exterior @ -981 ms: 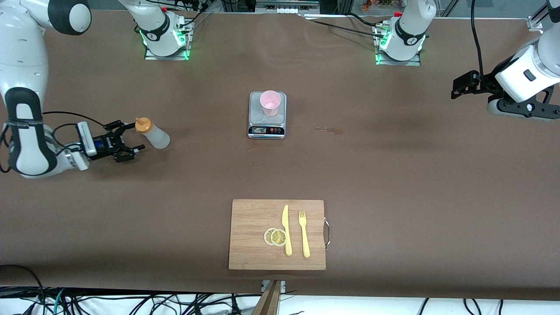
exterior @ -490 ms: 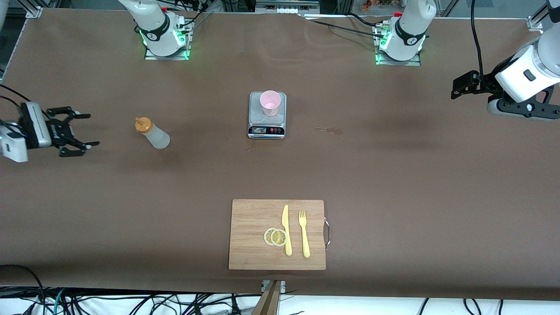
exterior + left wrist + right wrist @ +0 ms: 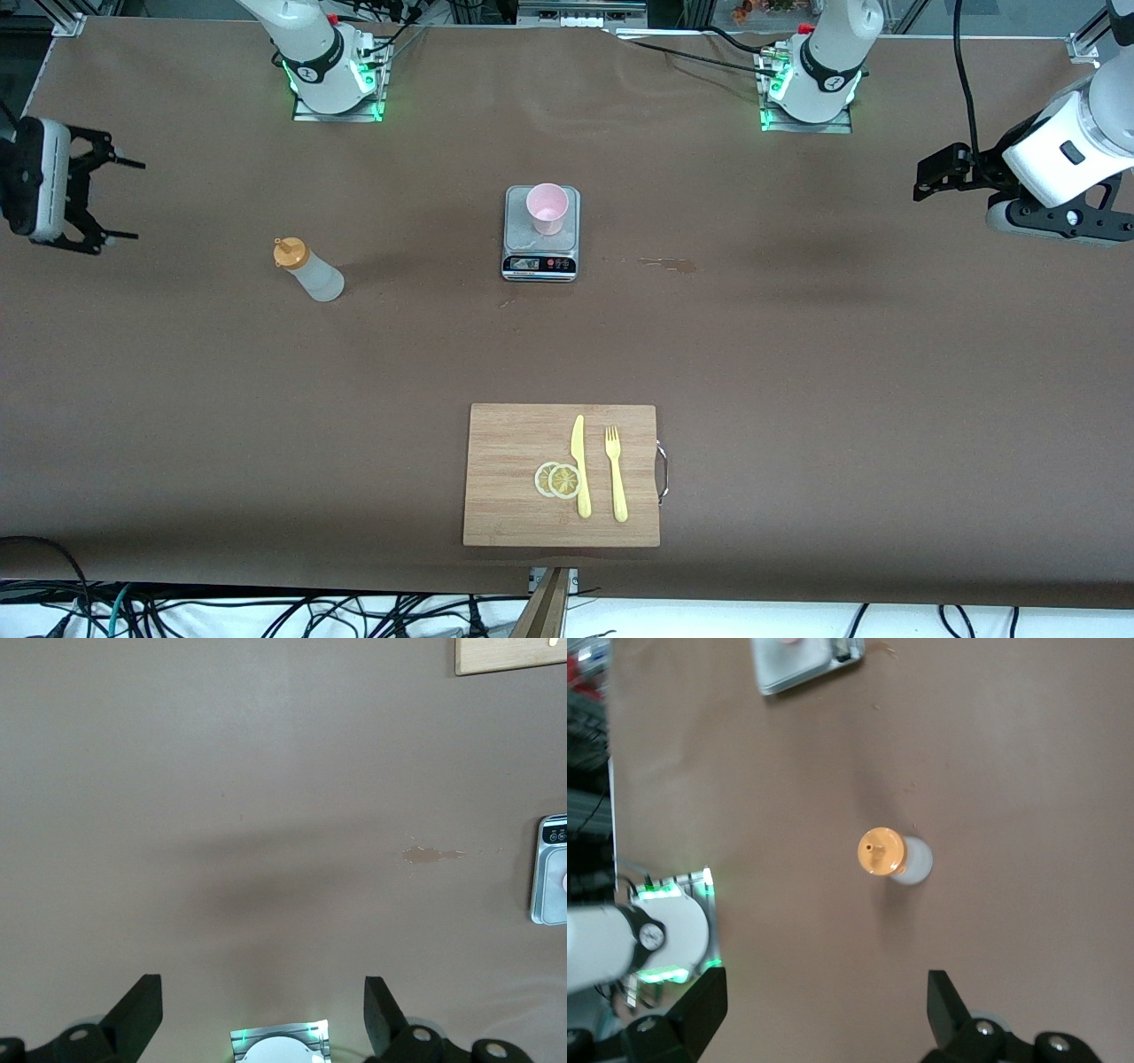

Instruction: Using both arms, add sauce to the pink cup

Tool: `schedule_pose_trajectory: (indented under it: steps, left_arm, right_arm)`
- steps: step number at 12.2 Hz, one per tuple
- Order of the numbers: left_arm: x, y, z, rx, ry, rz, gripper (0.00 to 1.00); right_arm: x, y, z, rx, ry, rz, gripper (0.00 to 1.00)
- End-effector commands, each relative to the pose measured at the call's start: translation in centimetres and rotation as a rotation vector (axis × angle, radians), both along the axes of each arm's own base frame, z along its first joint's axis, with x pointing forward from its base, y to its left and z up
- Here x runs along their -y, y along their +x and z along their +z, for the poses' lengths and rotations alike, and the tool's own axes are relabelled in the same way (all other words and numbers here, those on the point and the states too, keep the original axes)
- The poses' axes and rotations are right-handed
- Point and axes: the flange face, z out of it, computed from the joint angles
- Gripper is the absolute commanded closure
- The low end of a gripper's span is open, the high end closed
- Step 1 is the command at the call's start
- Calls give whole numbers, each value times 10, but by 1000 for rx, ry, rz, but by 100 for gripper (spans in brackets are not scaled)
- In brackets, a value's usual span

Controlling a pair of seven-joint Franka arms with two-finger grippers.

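The sauce bottle, translucent with an orange cap, stands upright on the table toward the right arm's end; it also shows in the right wrist view. The pink cup stands on the scale at mid-table. My right gripper is open and empty, up in the air over the table's edge at the right arm's end, well apart from the bottle. My left gripper is open and empty, up over the left arm's end of the table; the left arm waits there.
A wooden cutting board with a yellow knife, a fork and two lemon slices lies near the front edge. A small stain marks the table beside the scale. The arm bases stand along the table's back edge.
My right gripper has drawn away from the bottle toward the right arm's end of the table and risen, still open. The bottle, cup and left arm have not moved.
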Motion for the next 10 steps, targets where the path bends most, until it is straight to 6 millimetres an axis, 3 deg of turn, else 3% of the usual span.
schedule_pose_trajectory:
  steps: [1,3,7,10]
  left_arm:
    - [0,2,4,2,1,-5,0]
    - [1,2,4,2,1,-7,0]
    - [1,2,4,2,1,-8,0]
    - [1,2,4,2,1,-8,0]
  right_arm:
    - [-19,-29,30,-7,-141,-258,0]
    - [-30,-35,41,-26,-214,-440,0]
    - [-72,-41,60,-41,-332,-802,0]
    - [-60,-30,62,60,-367,-868,0]
